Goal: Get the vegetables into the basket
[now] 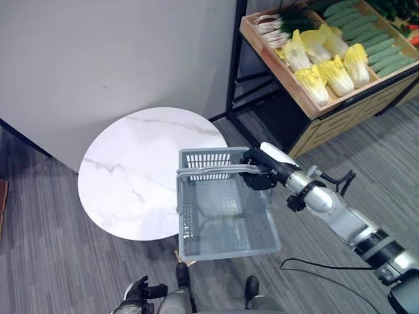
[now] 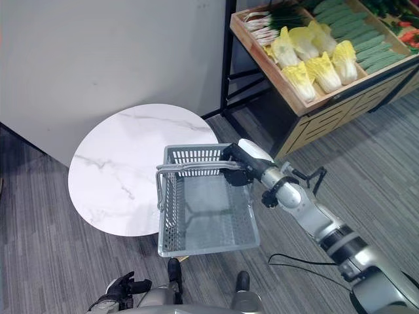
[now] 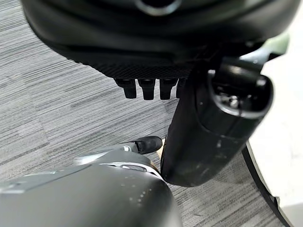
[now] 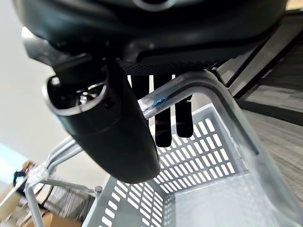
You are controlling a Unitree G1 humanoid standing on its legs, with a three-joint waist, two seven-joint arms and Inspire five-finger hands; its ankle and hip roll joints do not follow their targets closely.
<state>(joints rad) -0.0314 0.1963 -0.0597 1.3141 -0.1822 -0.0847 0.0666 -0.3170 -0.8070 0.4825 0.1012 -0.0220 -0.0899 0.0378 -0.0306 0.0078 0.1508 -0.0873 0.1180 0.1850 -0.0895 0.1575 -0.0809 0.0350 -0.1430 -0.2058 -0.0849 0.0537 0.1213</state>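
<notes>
I have the right hand curled around the metal handles of the grey basket, which hangs empty in the air, partly over the near edge of the round marble table and partly over the floor. The left hand sits low by my side, fingers spread wide, holding nothing. The vegetables, yellow cabbages, green cucumbers and spring onions, lie close together in the wooden crate on the shelf ahead. My worry is not the grip: in the right wrist view the handles rest on the fingers near their base, so a swing should not slip the basket off. Setting it down half off the table could tip it.
</notes>
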